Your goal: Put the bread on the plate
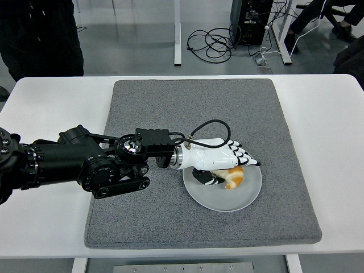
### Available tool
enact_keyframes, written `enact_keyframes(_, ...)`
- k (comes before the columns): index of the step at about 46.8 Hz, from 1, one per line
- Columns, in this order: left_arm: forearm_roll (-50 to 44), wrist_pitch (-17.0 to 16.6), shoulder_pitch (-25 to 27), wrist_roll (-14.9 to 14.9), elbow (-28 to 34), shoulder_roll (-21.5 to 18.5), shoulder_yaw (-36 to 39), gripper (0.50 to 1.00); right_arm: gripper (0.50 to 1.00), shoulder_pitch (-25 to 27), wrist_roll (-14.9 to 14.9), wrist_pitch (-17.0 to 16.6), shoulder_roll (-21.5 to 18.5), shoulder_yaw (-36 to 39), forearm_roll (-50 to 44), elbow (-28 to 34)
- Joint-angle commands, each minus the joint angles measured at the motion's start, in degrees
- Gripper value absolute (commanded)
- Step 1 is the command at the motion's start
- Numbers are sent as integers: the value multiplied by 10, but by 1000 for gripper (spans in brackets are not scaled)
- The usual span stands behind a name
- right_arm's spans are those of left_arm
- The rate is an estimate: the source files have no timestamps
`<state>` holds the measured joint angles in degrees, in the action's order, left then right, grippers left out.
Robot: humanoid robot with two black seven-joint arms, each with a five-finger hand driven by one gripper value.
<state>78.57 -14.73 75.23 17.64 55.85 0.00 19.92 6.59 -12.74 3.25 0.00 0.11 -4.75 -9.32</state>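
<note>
A small golden croissant-like bread [234, 178] lies on a round grey plate [224, 198] on the grey mat. My left arm reaches in from the left edge, and its white hand [226, 162] hovers over the plate's far side, just above the bread. Its fingers [243, 154] are spread flat and stretched out to the right, and the thumb [206, 178] rests low on the plate beside the bread. The hand holds nothing. My right arm is out of view.
The grey mat [170, 108] covers the middle of the white table [51, 102]. A person in dark clothes [40, 34] stands beyond the table's far left corner. Cables and table legs lie on the floor behind.
</note>
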Motion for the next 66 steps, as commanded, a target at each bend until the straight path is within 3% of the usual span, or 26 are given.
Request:
enact_keyframes(1, 0, 1, 1, 0, 7, 0, -1, 974, 1000, 0, 0, 0, 0, 0, 0, 0)
enact_keyframes(17, -1, 8, 32, 0, 55, 0, -4, 974, 1000, 0, 0, 0, 0, 0, 0, 0)
enact_keyframes(30, -54, 9, 97, 4, 101, 0, -22, 975, 1000, 0, 0, 0, 0, 1, 0, 0)
enact_keyframes(46, -139, 23, 113, -1, 99, -39, -55, 975, 1000, 0, 0, 0, 0, 0, 0, 0)
enact_keyframes(53, -216, 27, 110, 2, 87, -62, -87, 975, 1000, 0, 0, 0, 0, 0, 0, 0)
enact_keyframes(66, -309, 36, 86, 23, 21, -77, -134, 975, 1000, 0, 0, 0, 0, 1, 0, 0)
